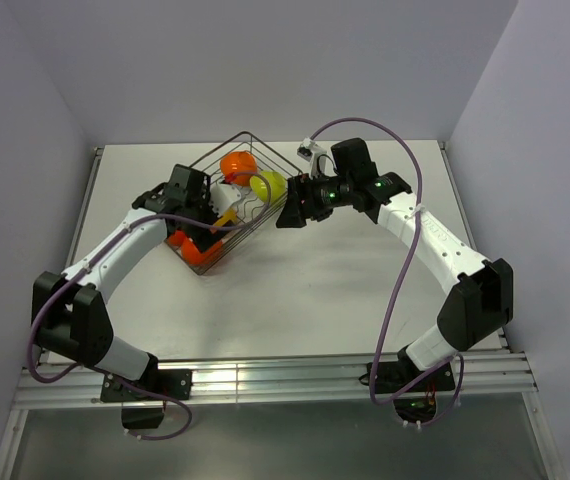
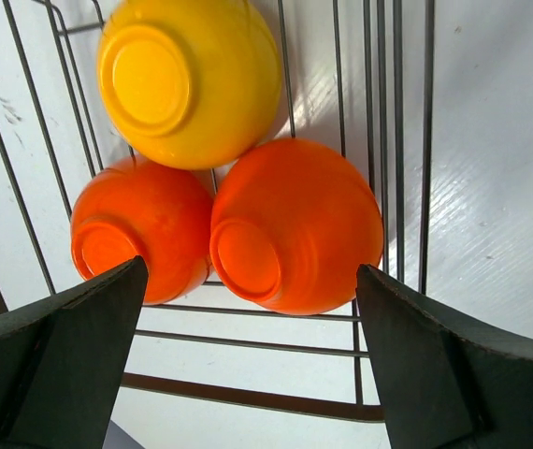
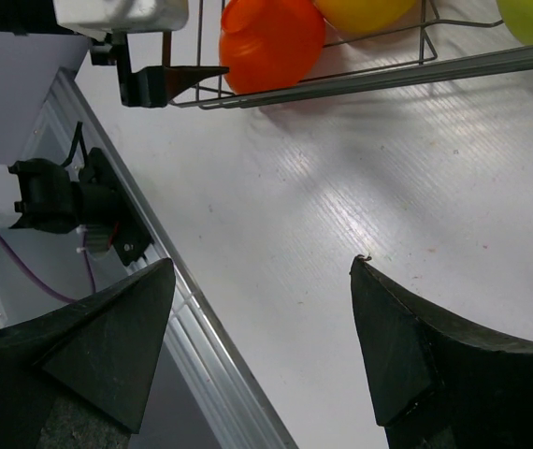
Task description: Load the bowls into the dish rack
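Left fingers (image 2: 61,355), spread wide and empty, hang over the dark wire dish rack (image 2: 248,395), where a glossy yellow-orange plastic bowl (image 2: 187,79) and two red-orange bowls (image 2: 295,224) lie base-up just ahead of them. Right fingers (image 3: 89,346), likewise apart and empty, hover over white table (image 3: 341,187) beside the rack, which also holds a lime green bowl (image 1: 268,185). No bowl shows outside the rack: loading judged complete or nearly so.

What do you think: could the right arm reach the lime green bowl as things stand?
Probably yes: the open right gripper sits beside the dish rack, and the lime green bowl lies uncovered at that edge.
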Robot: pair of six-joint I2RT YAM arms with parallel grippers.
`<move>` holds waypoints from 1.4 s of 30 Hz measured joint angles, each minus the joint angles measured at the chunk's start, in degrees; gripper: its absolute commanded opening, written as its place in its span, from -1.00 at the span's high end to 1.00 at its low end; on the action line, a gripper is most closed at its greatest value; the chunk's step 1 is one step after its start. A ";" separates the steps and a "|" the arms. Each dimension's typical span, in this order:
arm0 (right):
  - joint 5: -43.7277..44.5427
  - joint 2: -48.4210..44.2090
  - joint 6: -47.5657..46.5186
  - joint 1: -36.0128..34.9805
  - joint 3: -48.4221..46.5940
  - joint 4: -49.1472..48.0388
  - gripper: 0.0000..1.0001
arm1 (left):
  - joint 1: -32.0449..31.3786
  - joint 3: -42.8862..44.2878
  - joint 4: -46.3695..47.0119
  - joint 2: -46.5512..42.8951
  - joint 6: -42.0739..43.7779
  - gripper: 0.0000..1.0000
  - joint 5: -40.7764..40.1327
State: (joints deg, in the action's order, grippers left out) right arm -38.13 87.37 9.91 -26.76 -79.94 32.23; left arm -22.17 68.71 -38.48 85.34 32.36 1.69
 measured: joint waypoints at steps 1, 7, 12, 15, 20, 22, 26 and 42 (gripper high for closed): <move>0.02 0.00 -0.02 0.00 0.00 0.00 -0.65 | 0.00 0.55 -0.20 0.00 -0.17 -0.99 0.28; 0.00 0.00 -0.39 0.00 0.00 0.00 -0.62 | 0.13 2.84 -2.01 0.00 -1.60 -0.86 2.64; -0.02 0.00 -0.70 0.00 0.00 0.02 -0.57 | 2.69 5.09 -4.31 0.50 -3.63 -0.32 6.54; -0.04 0.00 -0.87 0.00 0.00 0.04 -0.56 | 5.53 5.49 -5.20 1.55 -4.35 -0.20 8.22; -0.20 0.00 -1.09 0.00 0.00 0.22 -0.54 | 7.50 4.57 -6.32 3.10 -4.83 -0.17 9.53; -0.22 0.00 -1.29 0.00 0.00 0.52 -0.54 | 7.45 3.67 -6.47 3.78 -4.90 -0.24 10.08; -0.22 0.17 -1.73 0.00 0.00 1.11 -0.54 | 7.41 1.79 -6.32 5.16 -5.53 -0.39 10.34; -0.22 0.24 -2.12 0.02 0.00 1.70 -0.54 | 7.63 -0.31 -1.88 6.25 -8.13 -0.45 10.82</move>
State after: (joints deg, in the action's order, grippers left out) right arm -38.35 87.61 7.79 -26.74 -79.94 33.93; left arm -14.55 68.40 -40.36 91.59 24.23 12.51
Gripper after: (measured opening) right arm 0.769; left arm 0.722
